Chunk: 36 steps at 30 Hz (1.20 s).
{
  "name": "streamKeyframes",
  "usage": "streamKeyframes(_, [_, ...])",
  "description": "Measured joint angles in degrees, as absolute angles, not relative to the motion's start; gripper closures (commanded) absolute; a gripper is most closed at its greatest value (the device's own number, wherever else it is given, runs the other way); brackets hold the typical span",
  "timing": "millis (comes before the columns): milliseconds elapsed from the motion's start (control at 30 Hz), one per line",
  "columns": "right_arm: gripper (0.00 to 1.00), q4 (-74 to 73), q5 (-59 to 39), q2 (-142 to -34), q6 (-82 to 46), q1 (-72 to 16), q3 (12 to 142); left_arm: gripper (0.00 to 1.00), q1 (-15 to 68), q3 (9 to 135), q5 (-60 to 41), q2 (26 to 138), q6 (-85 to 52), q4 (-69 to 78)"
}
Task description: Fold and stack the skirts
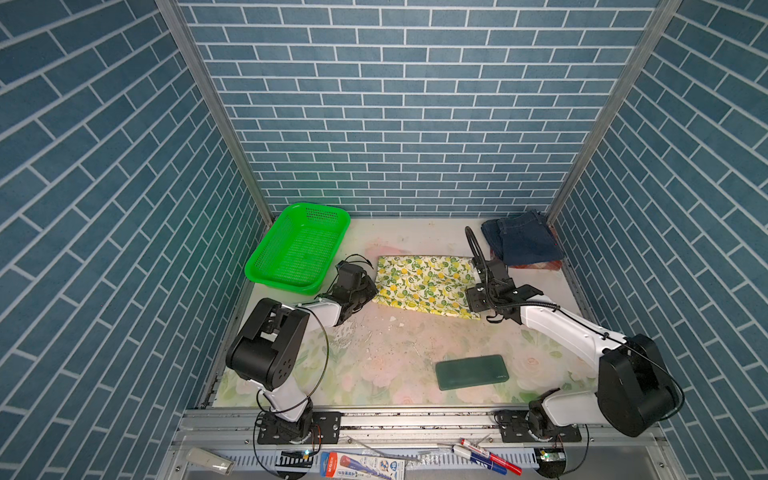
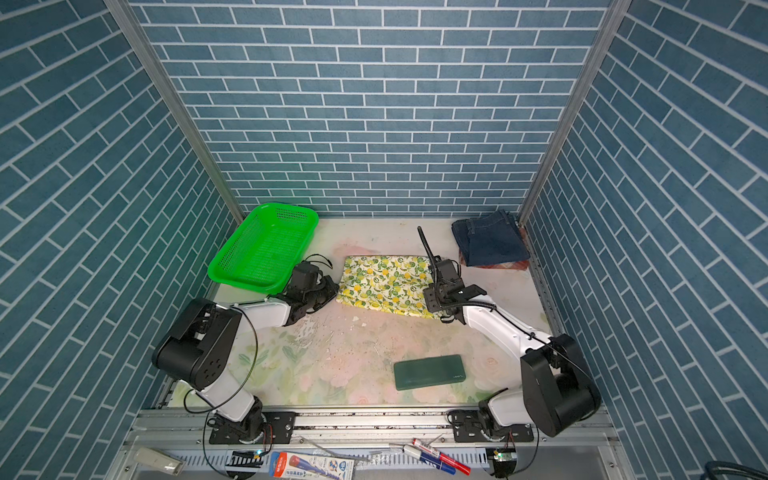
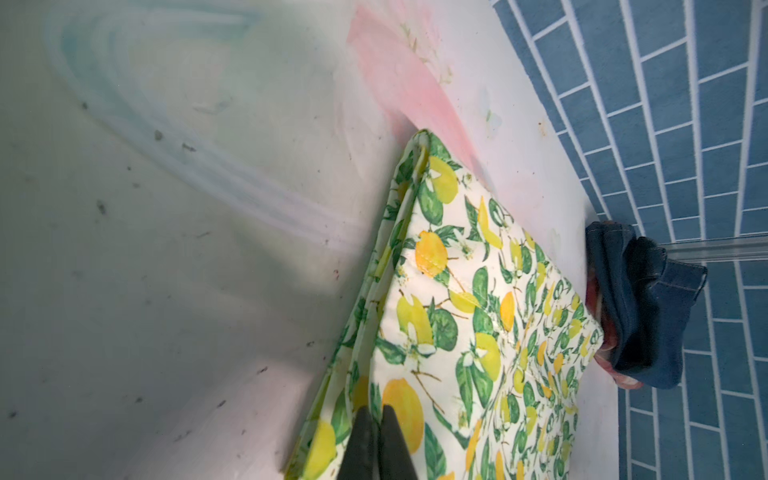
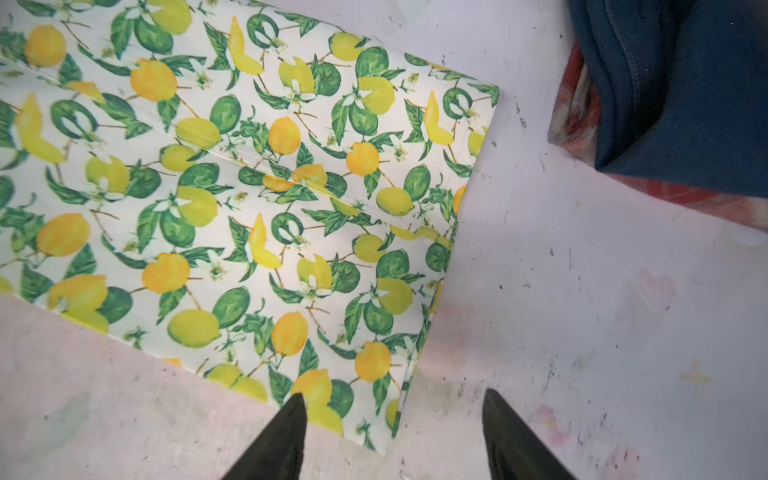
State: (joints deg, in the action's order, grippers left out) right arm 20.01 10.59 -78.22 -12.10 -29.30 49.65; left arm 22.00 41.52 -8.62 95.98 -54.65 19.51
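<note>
Your left gripper [image 3: 379, 436] is pressing its fingers together on the edge of the lemon skirt [image 1: 419, 282], at the cloth's left end in both top views. It looks like it is pinching the stacked layers there.

Your right gripper [image 4: 393, 395] is hanging with its jaws apart over the skirt's lower right corner. One fingertip is hovering above the print and the other above the bare table [image 1: 399, 345].

The lemon skirt is lying as a flat folded rectangle in the middle of the frame, to the right of the green basket [image 1: 277, 243].

In the upper right corner of the table the denim skirt [image 1: 523, 241] is sitting folded on top of the plaid skirt [image 1: 536, 264]. The plaid's red edge is peeking out below the denim. That pile is resting near the lemon skirt but apart from it.

The dark green slab [image 1: 471, 371] is lying lower down, right of centre, well apart from all three skirts.
</note>
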Motion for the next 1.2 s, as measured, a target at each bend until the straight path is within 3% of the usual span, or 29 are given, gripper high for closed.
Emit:
streamKeyframes(133, [0.36, 22.6, 8.9, -76.9, -18.1, -29.2, 49.5, 0.57, 22.2, 40.1, -8.1, 95.9, -54.5, 20.4])
streamKeyframes(300, [0.42, 24.4, 7.0, -76.6, -25.2, -28.2, 47.4, 0.44, 22.2, 39.5, -5.8, 95.0, -52.9, 17.3])
streamKeyframes(500, [0.49, 23.3, 1.9, -76.7, -31.9, -22.3, 43.3, 0.44, 22.9, 40.2, -3.0, 93.0, -49.5, 13.2])
streamKeyframes(1067, [0.51, 13.2, -9.1, -84.8, -40.2, -14.8, 41.0, 0.42, 26.6, 47.0, -0.4, 98.1, -41.5, 7.2])
streamKeyframes(1200, [0.54, 9.1, -10.8, -87.2, -41.2, -13.5, 40.7, 0.45, 26.9, 47.4, 0.2, 99.4, -40.1, 7.2])
